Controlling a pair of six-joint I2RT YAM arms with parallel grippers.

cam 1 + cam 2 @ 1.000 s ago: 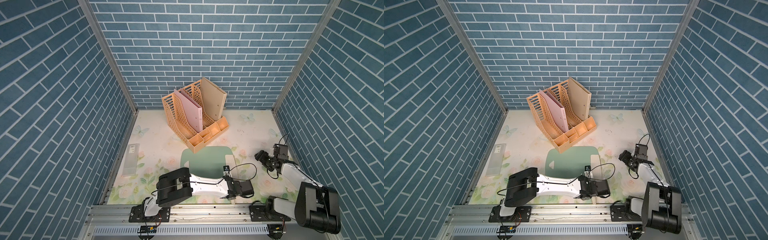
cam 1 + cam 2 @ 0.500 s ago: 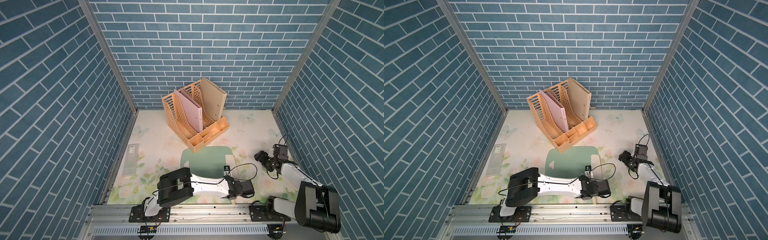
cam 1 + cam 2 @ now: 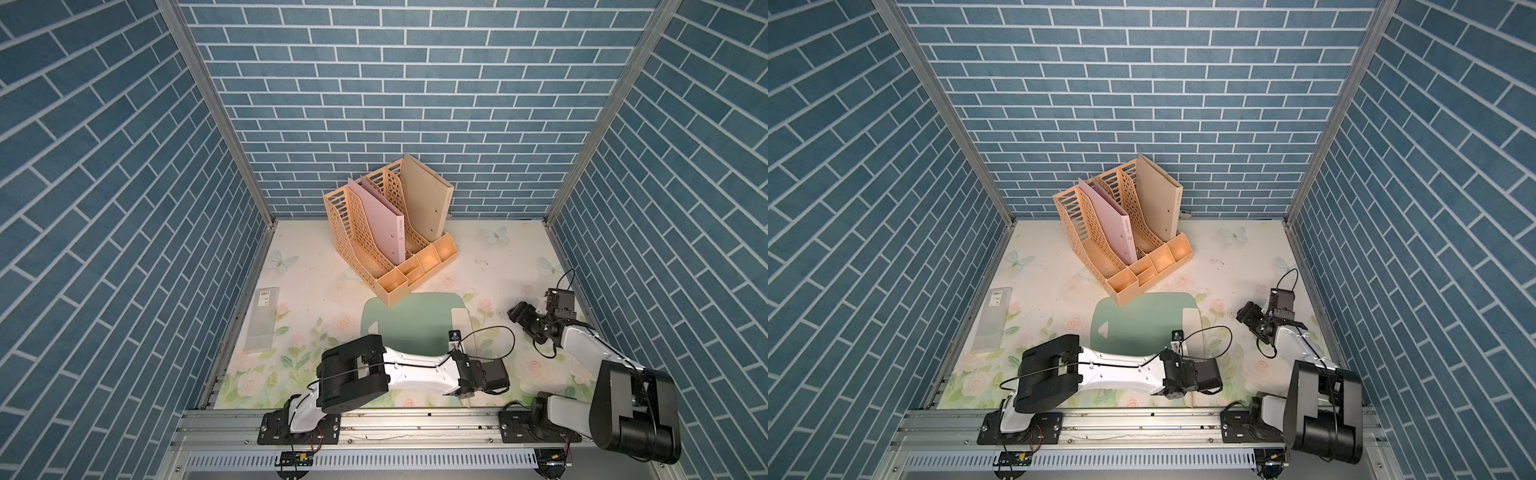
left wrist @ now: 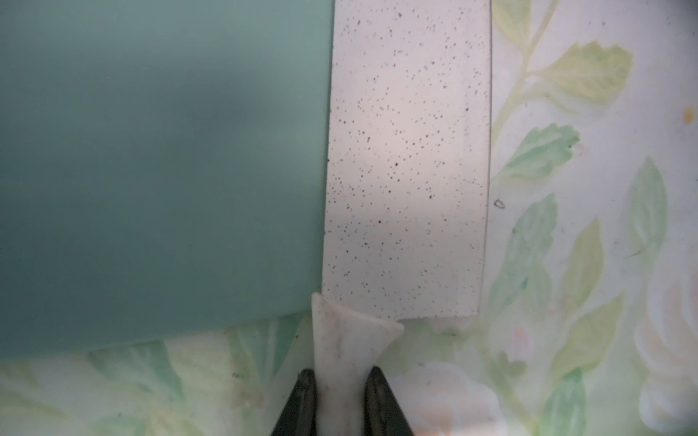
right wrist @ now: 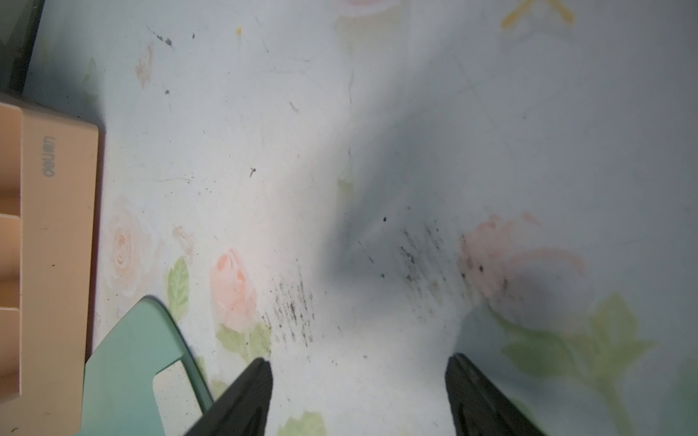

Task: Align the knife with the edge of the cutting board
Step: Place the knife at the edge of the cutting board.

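- On the floral tabletop point(image 3: 299, 291), largest item first: the cutting board point(image 3: 409, 328) lies flat near the middle, one far corner touching or tucked under the peach file rack point(image 3: 388, 232). Thin sheet, judged light; likely to skid on the smooth cover if the knife drags on it.
- Knife point(image 4: 408, 158): broad speckled off-white blade lying flat along the board's right short edge, partly over the board and partly over the tabletop. In the left wrist view its long side runs nearly parallel to the board's edge, leaning slightly. In a top view the blade point(image 3: 1192, 322) shows beside the board's right end.
- Handling judgement: blade looks rigid and flat, plastic-like, so light and not fragile. Wide flat face gives little to pinch; the slim handle point(image 4: 340, 362) is the sensible hold, and a grip there lets the blade be swung like a lever.
- Left gripper point(image 4: 339, 400): fingers point(image 4: 302, 404) clenched on the handle just behind the flared neck, one on each side.
- Right gripper point(image 5: 359, 396): fingers point(image 5: 245, 396) parted, holding nothing, over bare tabletop just right of the board's corner point(image 5: 128, 362).
- Risk judged: smooth narrow handle may twist in the pinch if the blade catches on the board's edge.
- Grey packet point(image 3: 262, 324) lies well apart at the left wall.
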